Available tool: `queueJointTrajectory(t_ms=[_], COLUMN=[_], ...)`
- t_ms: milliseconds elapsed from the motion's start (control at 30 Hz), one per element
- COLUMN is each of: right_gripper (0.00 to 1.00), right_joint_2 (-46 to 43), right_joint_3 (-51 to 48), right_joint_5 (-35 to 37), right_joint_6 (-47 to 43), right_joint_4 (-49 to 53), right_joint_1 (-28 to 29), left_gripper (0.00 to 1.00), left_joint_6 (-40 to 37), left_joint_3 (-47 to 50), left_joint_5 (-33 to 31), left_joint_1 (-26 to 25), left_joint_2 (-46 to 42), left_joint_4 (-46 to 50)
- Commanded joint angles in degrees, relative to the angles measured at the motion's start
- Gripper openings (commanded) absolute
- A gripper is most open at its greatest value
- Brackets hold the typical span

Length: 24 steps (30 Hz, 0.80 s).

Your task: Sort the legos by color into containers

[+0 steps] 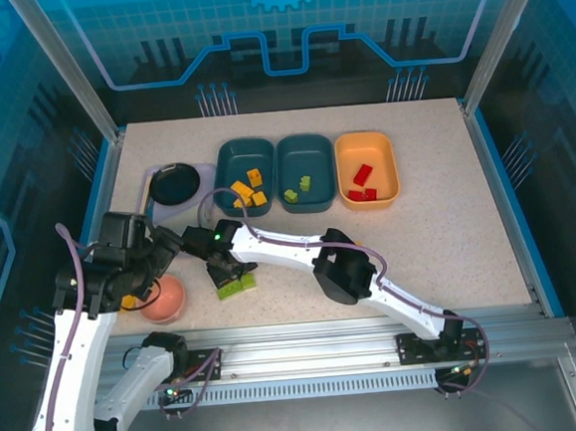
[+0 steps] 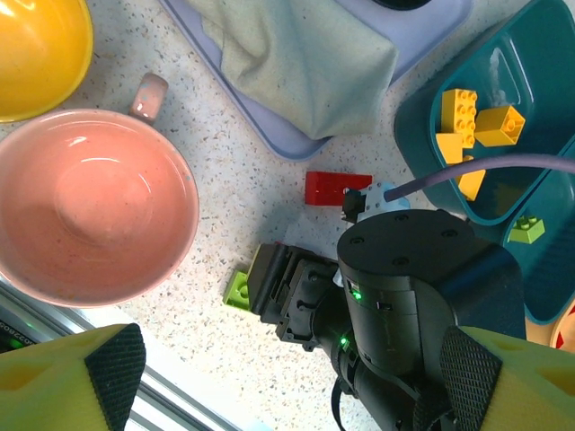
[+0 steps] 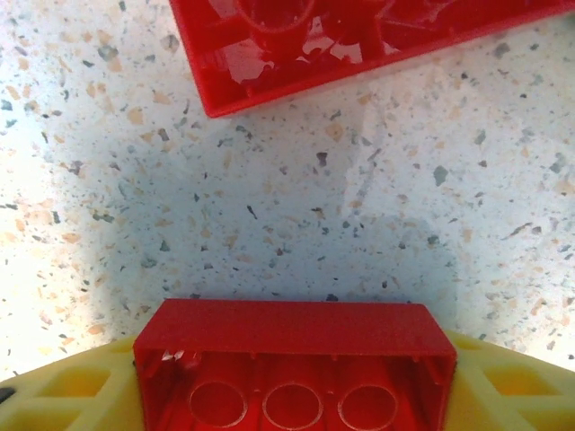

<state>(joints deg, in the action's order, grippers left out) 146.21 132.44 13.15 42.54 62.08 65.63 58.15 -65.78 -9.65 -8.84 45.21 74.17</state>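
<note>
Right gripper [image 3: 292, 388] is clenched on a red lego [image 3: 295, 330], low over the table toward 8 o'clock of centre. The left gripper [image 1: 141, 285] hangs spread and empty. At 12 o'clock, one teal tray [image 1: 226, 160] holds yellow pieces, the other teal tray [image 1: 308, 152] green, the orange tray [image 1: 364, 145] reds. Left to do, I judge: this brick, another red brick [image 2: 337, 189], a green brick [image 2: 238, 289], perhaps more hidden under my arm.

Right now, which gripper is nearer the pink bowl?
Left. The left gripper is at the pink bowl's upper rim in the top view; the right gripper, holding a red brick, is farther right, beside the light green brick.
</note>
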Motion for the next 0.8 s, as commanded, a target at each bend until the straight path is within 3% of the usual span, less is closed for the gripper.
queueJointTrajectory(t_ms=[0,133,300,533,633,767], right_gripper=[0.6,0.57,0.56,0.55,0.55,0.54], right_joint_2=[-0.72,-6.24,-20.91,-41.93,-45.57,-45.93], right_joint_3=[0.01,-1.39,-11.03,-30.87,-35.71,-38.82], right_joint_5=[2.43,5.52,9.57,8.6,6.35,4.28], right_joint_6=[0.53,0.14,0.5,2.28,6.03,17.52], right_joint_4=[1.47,1.27,-0.2,-3.88,-5.75,-8.73], right_joint_1=[0.53,-0.64,-6.43,-26.04,-35.46,-44.85], left_gripper=[0.88,0.88,0.87,0.87,0.87,0.87], left_joint_6=[-2.07,-4.83,-7.34,-7.85,-7.06,-7.7], left_joint_3=[1.25,2.44,3.4,-0.43,-1.63,-5.51], left_joint_5=[2.97,8.3,18.32,14.89,14.22,14.29], left_joint_1=[-0.12,-0.12,-2.39,-17.64,-21.87,-25.16], left_joint_2=[-0.08,0.36,3.44,15.36,21.19,29.14], left_joint_4=[-1.69,-6.76,-17.31,-27.87,-32.41,-35.46])
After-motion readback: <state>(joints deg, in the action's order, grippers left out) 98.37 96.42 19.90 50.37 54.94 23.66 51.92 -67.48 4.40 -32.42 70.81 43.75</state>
